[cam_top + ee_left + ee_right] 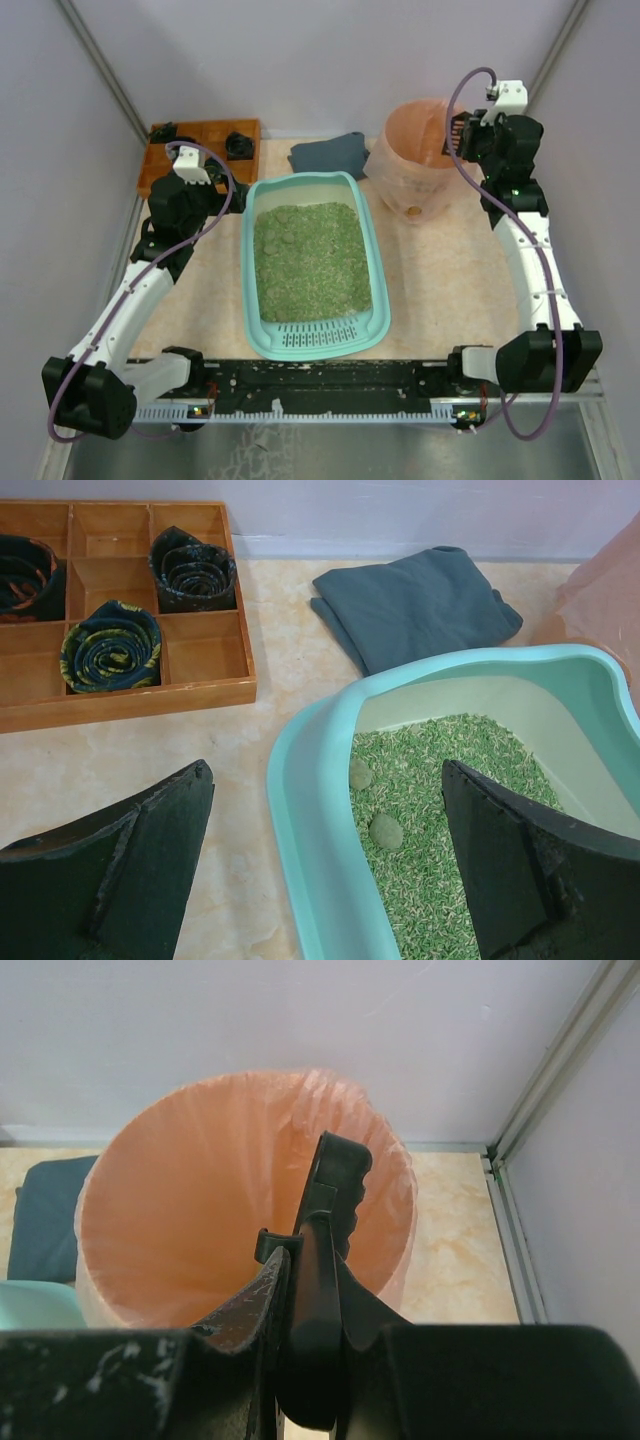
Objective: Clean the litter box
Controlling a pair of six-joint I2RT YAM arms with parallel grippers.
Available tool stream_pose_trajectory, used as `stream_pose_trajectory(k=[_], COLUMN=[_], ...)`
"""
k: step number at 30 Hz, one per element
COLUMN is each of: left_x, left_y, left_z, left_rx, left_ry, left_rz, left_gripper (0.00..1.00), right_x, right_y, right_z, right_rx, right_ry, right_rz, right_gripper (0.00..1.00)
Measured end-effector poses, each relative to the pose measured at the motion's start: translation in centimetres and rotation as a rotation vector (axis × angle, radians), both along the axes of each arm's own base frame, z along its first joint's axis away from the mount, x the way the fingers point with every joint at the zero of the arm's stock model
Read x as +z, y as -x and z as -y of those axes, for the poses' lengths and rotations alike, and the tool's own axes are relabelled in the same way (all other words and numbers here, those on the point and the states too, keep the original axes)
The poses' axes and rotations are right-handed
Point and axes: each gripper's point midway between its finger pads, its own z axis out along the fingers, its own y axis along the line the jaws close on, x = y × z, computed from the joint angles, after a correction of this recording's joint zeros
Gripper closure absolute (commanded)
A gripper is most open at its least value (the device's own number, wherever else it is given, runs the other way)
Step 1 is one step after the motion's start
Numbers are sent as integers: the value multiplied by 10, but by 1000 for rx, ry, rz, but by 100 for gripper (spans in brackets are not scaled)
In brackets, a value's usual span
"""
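Note:
The light teal litter box (247, 262) lies mid-table, holding green litter (310, 260), with its slotted grille at the near end. My left gripper (222, 195) is open and empty. In the left wrist view it (327, 770) straddles the box's far-left rim (310, 810), one finger outside and one over the litter. Two green clumps (385, 830) lie just inside the rim. My right gripper (466, 135) is shut on a black scoop (335, 1185) and holds it over the round bin lined with a pink bag (180, 1180).
A brown wooden tray (205, 140) with dark rolled pieces (110, 645) sits at the back left. A folded dark cloth (330, 155) lies behind the litter box, next to the bin (420, 185). Grey walls close in the back and sides.

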Motion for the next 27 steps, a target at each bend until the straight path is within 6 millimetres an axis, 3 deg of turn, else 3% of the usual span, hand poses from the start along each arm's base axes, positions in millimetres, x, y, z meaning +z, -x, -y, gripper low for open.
stream_pose_trajectory(k=[6, 9, 10, 11, 12, 17, 21, 23, 27], left_x=[0, 0, 0, 0, 0, 7, 19, 24, 31], left_y=[0, 0, 0, 0, 0, 4, 12, 15, 21], left_z=[0, 0, 0, 0, 0, 5, 15, 21, 34], left_rx=[0, 0, 0, -1, -1, -35, -100, -136, -217], left_ry=[0, 0, 0, 0, 0, 10, 29, 42, 62], left_rz=[0, 0, 0, 1, 1, 21, 73, 96, 149], left_gripper=[0, 0, 0, 0, 0, 0, 0, 0, 0], right_x=[13, 34, 43, 74, 75, 108, 105, 93, 69], right_y=[5, 16, 21, 39, 40, 67, 84, 93, 108], right_z=[-1, -7, -11, -22, -22, -60, -109, -140, -183], right_rx=[2, 29, 48, 103, 105, 272, 424, 506, 608], right_ry=[-6, -31, -44, -86, -87, -221, -288, -303, -315], right_rz=[34, 91, 119, 205, 209, 270, 222, 161, 49], right_gripper=[100, 100, 100, 100, 100, 100, 100, 100, 100])
